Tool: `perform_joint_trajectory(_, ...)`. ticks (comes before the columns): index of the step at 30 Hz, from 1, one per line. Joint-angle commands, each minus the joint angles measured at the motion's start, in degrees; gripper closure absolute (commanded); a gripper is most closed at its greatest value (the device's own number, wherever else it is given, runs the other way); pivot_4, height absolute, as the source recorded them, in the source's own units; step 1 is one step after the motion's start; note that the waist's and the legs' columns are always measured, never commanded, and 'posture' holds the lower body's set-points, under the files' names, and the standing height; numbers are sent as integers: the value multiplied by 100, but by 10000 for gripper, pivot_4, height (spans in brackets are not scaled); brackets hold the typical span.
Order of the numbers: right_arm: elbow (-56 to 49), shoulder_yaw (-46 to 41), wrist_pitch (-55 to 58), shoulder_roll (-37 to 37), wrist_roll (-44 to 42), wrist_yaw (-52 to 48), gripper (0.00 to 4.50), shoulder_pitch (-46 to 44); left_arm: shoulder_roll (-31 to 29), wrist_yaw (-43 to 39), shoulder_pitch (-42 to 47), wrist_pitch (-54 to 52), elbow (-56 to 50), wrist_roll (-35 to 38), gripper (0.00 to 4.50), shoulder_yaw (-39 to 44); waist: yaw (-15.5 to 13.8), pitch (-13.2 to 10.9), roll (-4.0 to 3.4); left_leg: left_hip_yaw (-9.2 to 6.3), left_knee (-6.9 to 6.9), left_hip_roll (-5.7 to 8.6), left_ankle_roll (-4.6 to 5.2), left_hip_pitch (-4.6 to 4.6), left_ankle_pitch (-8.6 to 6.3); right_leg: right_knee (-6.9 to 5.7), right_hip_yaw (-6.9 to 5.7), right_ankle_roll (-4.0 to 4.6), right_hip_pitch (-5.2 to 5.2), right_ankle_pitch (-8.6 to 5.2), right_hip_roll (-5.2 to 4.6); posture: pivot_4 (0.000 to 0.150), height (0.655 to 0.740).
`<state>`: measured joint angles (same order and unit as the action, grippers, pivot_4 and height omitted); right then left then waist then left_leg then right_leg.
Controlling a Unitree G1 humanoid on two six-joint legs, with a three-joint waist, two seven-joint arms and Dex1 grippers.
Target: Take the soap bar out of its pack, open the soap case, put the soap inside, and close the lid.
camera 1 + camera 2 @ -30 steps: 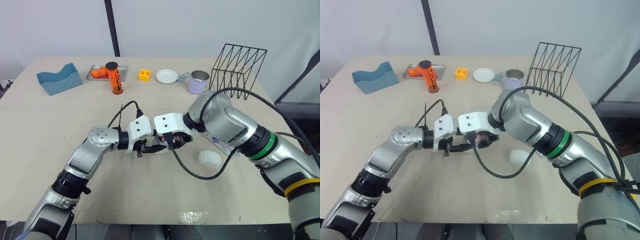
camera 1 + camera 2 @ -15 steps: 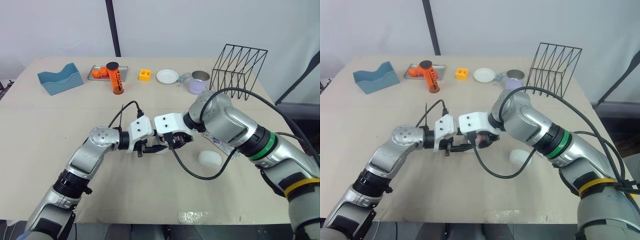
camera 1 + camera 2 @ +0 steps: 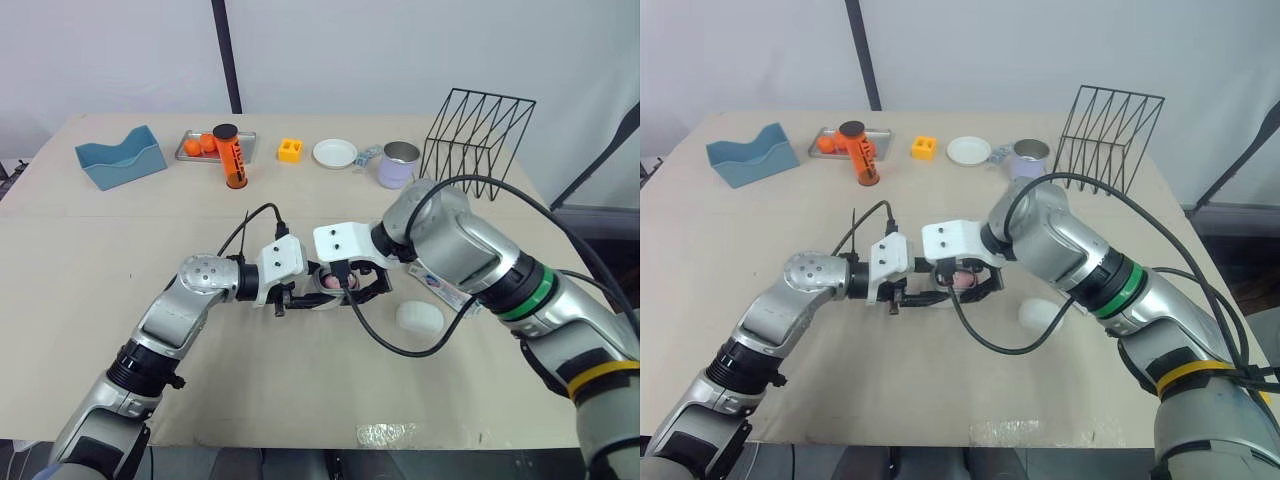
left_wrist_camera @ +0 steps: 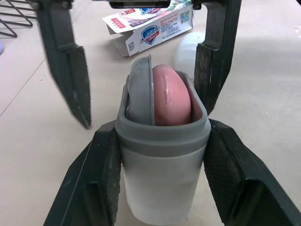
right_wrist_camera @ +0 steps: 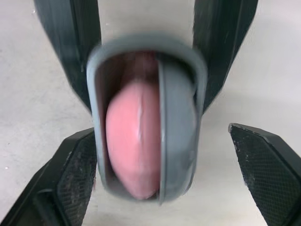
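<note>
My left gripper [image 3: 316,296] is shut on the grey soap case [image 4: 160,160], one finger on each side of it, just above the table's middle. The pink soap bar [image 4: 172,96] stands on edge inside the open case beside a grey insert [image 4: 139,92]. My right gripper [image 5: 162,136] is open, its fingers [image 4: 214,61] straddling the case mouth without touching the soap. The empty soap pack [image 4: 150,30] lies beyond, under my right forearm. A white oval lid [image 3: 419,316] rests on the table to the right of the case.
Along the back stand a blue holder [image 3: 120,158], a tray of oranges [image 3: 200,145], an orange bottle [image 3: 231,157], a yellow block [image 3: 290,150], a white dish [image 3: 333,153], a mug [image 3: 398,163] and a wire rack [image 3: 475,130]. Crumpled clear wrap [image 3: 385,434] lies at the front edge.
My right gripper has let go of the soap and drawn back slightly to the right, so the pink bar now shows inside the case. The left arm has held still.
</note>
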<state>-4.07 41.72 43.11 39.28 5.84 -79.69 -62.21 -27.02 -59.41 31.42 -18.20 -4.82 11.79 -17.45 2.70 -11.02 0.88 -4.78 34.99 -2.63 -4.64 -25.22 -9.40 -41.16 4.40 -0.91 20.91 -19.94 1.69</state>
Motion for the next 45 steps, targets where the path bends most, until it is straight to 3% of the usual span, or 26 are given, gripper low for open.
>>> perform_joint_trajectory(1,-253,-506,39,146,-299,-129,494,173,-158,-115,-39,241,167,55,25566,242,0,0,0,0,0,0,0,1,0,0,0,0,0,0,0,1500,7400)
perform_joint_trajectory(15,82,-2395,-1189,1062,-1420,-205,494,1707,-214,-508,-558,602,251,1033,25566,1095,4,0,0,5,-1,-1,1,4,-1,1,2,3,-3,1,2,1500,7400)
perform_joint_trajectory(23,-23,-3822,-1717,757,-2761,-234,494,2842,-65,-380,-994,613,-63,1501,25566,1452,-2,0,0,5,1,-2,2,8,-1,1,2,2,-11,1,2,1500,7400)
perform_joint_trajectory(28,169,-4269,-2915,625,-2941,-408,494,3662,-37,-456,-1292,780,-236,1558,25566,1462,-5,0,0,5,2,-1,2,11,-1,2,3,2,-14,1,3,1500,7400)
perform_joint_trajectory(34,358,-4500,-3475,452,-3099,-443,494,4199,-210,-921,-1623,962,-371,1583,25566,1348,0,-1,-2,6,1,-2,2,20,-1,4,6,1,-25,1,6,1500,7400)
perform_joint_trajectory(45,201,-4765,-3407,526,-3466,-141,494,4369,-368,-1698,-1622,1508,-30,1395,25566,1169,-4,-1,-2,10,-7,0,4,58,-2,14,15,-6,-69,-3,7,1500,7400)
